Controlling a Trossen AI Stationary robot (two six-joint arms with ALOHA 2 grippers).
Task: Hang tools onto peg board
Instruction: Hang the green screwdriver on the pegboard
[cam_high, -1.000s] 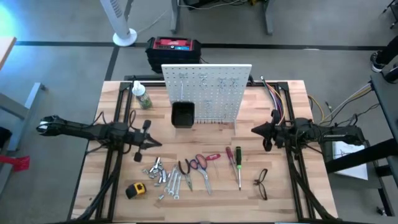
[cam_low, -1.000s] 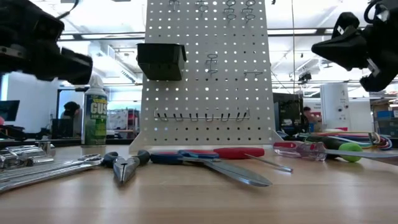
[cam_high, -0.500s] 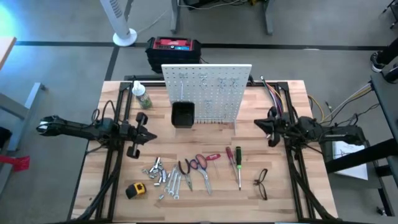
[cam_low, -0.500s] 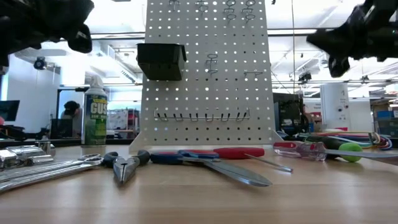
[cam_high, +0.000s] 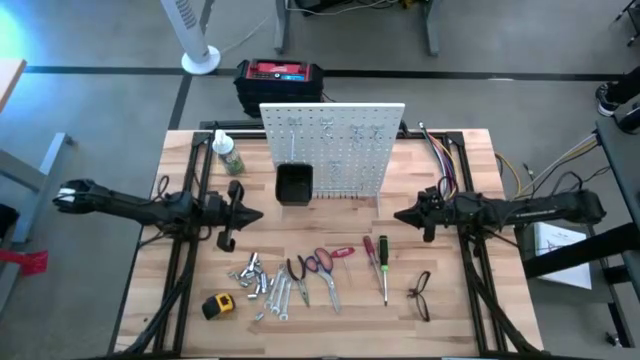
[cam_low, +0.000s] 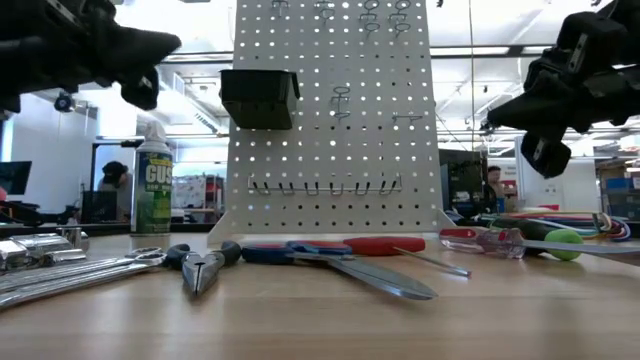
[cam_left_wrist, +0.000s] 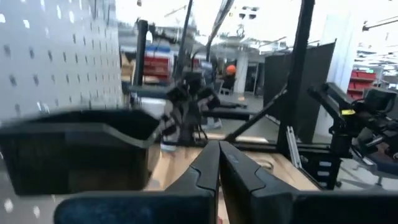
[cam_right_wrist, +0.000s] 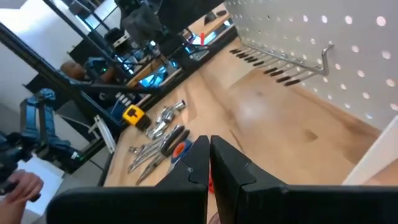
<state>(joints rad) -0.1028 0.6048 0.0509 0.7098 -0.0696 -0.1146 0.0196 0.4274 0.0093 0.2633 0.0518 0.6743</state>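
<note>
The white peg board (cam_high: 335, 150) stands upright at the table's far middle, with a black bin (cam_high: 294, 185) on its front. The tools lie in a row near the front edge: a yellow tape measure (cam_high: 218, 305), silver wrenches (cam_high: 262, 285), pliers (cam_high: 300, 272), a red-handled (cam_high: 369, 248) and a green-handled screwdriver (cam_high: 383, 262), and black glasses (cam_high: 420, 295). My left gripper (cam_high: 258, 213) hovers shut, left of the bin and above the wrenches. My right gripper (cam_high: 397, 216) hovers shut, right of the board and above the screwdrivers. Both hold nothing.
A green-labelled bottle (cam_high: 230, 155) stands left of the peg board. Coloured cables (cam_high: 445, 160) run along the far right. A red-and-black box (cam_high: 280, 85) sits on the floor behind the table. Bare wood lies between the two grippers, in front of the board.
My left gripper has risen, tipped its fingers upward and moved a little toward the table's middle. My right gripper has rolled about its own axis, sunk and reached toward the table's middle. Both have stayed shut. The tools have not moved.
</note>
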